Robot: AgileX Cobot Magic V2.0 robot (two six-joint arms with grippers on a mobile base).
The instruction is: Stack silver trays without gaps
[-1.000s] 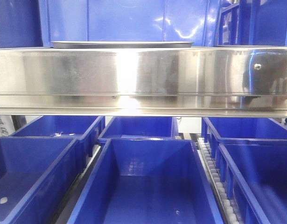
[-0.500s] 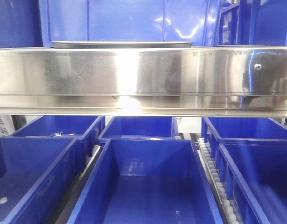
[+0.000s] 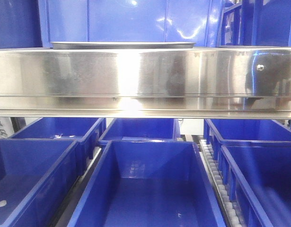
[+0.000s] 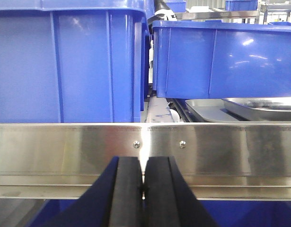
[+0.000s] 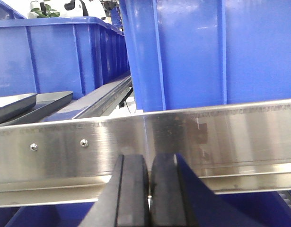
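Beyond both closed, empty grippers, left [image 4: 143, 189] and right [image 5: 149, 191], behind the shelf rail [image 4: 65, 151]: silver trays [image 4: 259, 106] askew, upper one tilted, not nested.

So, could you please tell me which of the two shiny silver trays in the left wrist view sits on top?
The right-hand silver tray sits on top, tilted, its rim overlapping the flatter silver tray beside the blue bin.

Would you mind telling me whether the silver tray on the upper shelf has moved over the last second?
No. The silver tray keeps the same position above the shelf rail, with its ends unchanged against it.
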